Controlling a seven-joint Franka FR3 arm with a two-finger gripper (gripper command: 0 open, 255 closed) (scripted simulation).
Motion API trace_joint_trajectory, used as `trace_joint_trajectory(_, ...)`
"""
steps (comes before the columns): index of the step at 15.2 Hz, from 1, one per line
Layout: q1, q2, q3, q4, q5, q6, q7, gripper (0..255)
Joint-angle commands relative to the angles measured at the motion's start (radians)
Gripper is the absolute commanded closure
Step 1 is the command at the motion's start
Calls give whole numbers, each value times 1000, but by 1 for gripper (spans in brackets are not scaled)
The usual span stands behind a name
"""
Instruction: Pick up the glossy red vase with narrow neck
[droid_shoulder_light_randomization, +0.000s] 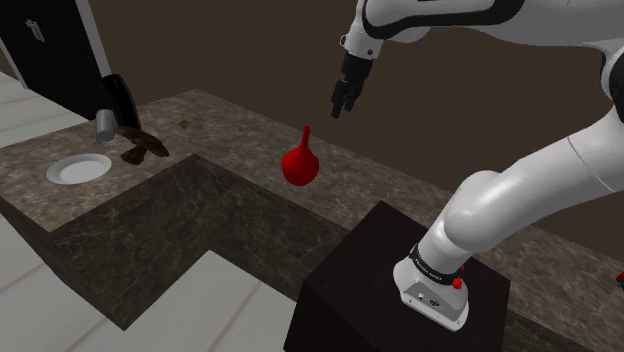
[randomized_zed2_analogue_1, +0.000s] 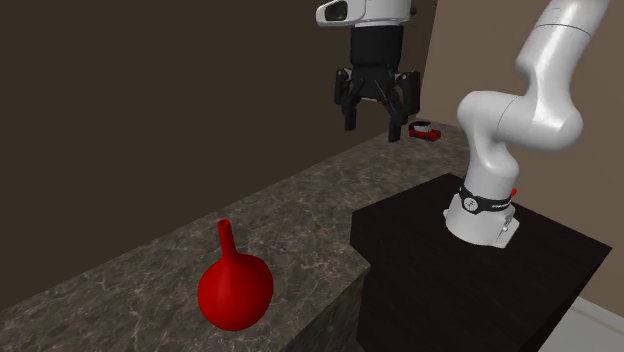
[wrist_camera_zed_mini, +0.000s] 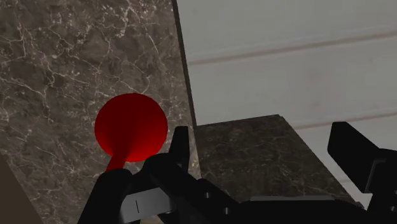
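Well, these were my notes from the remote station at that moment:

- The gripper (droid_shoulder_light_randomization: 343, 103) hung in the air above the counter (droid_shoulder_light_randomization: 230, 130), pointing downward, with nothing in it.
- Its two black fingers (randomized_zed2_analogue_1: 350, 118) stood apart, and the second exterior view showed a plain gap between them.
- The red vase (droid_shoulder_light_randomization: 297, 165) stood upright on the dark marbled counter, round body down and narrow neck on top.
- From the shoulder view I saw the vase below the gripper and a little to that view's left, well apart from the fingers.
- In the second exterior view the vase (randomized_zed2_analogue_1: 234, 290) sat near the counter's (randomized_zed2_analogue_1: 300, 220) near edge at that view's lower left, and the gripper (randomized_zed2_analogue_1: 372, 128) was high up and farther right.
- Through the wrist view I looked down on the vase (wrist_camera_zed_mini: 130, 127) from above; it lay outside the gap of the gripper (wrist_camera_zed_mini: 261, 130), beside one finger, close to the counter's edge.
- The arm's base sat on the dark box stand (droid_shoulder_light_randomization: 400, 260), which stood against the counter.
- At the shoulder view's far left I noted a white dish (droid_shoulder_light_randomization: 78, 168), a brown object (droid_shoulder_light_randomization: 140, 148) and a grey cylinder (droid_shoulder_light_randomization: 105, 123) on the counter, far from the vase.
- A small red-and-black item (randomized_zed2_analogue_1: 427, 132) lay on the counter behind the gripper in the second exterior view; I could not tell what it was.
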Motion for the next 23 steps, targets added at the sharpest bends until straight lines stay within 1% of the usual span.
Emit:
trace_joint_trajectory(1, -5, 70, -15, 27, -8, 36, -27, 0)
trace_joint_trajectory(7, -19, 286, -56, 136, -16, 121, -106, 0)
trace_joint_trajectory(13, -41, 512, -84, 291, -6, 171, -181, 0)
trace_joint_trajectory(18, -68, 708, -95, 457, 8, 184, -236, 0)
trace_joint_trajectory(23, -103, 913, -97, 666, 22, 166, -281, 0)
